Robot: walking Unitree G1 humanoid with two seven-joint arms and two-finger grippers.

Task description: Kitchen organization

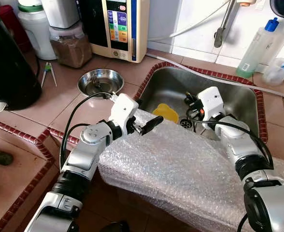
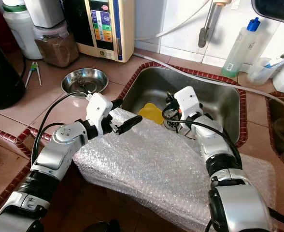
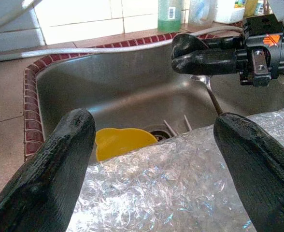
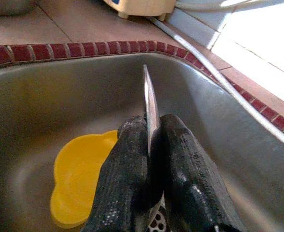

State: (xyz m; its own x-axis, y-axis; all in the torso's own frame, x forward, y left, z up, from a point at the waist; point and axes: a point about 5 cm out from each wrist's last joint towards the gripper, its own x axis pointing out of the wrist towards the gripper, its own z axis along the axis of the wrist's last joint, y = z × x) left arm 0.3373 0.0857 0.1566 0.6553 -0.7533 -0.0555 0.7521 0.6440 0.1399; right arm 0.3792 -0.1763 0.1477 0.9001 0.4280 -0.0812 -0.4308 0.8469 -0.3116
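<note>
- Right now your right gripper (image 4: 154, 159) is held above the stainless steel sink (image 1: 171, 87), its two matte black fingers (image 4: 125, 179) pressed together on a thin, flat metal utensil handle (image 4: 150, 104); which utensil it is, you cannot tell.
- From the left wrist view that handle shows as a slim shiny stem (image 3: 210, 92) running down and to the right from the pinched fingertips.
- Your left gripper (image 3: 156, 169) hangs over the near edge of the basin, its rounded, rubbery fingers (image 3: 50, 169) spread wide with nothing between them.
- A crinkly sheet of clear bubble wrap (image 1: 180, 169) drapes over the front lip of the sink, at 6 o'clock from the drain, lying under both forearms.
- A smooth yellow plastic piece (image 4: 77, 176) with a lobed outline lies flat on the sink floor, just beside the drain at about 9 o'clock.
- A small round polished steel bowl (image 1: 100, 80) rests on the terracotta tile counter (image 1: 74, 106) at 9 o'clock from the basin.
- A smooth white hose (image 1: 214, 75) crosses the counter along the sink's far rim at 12 o'clock.
- A translucent green bottle with a blue cap (image 1: 259, 47) stands against the white tiled wall at about 2 o'clock.
</note>
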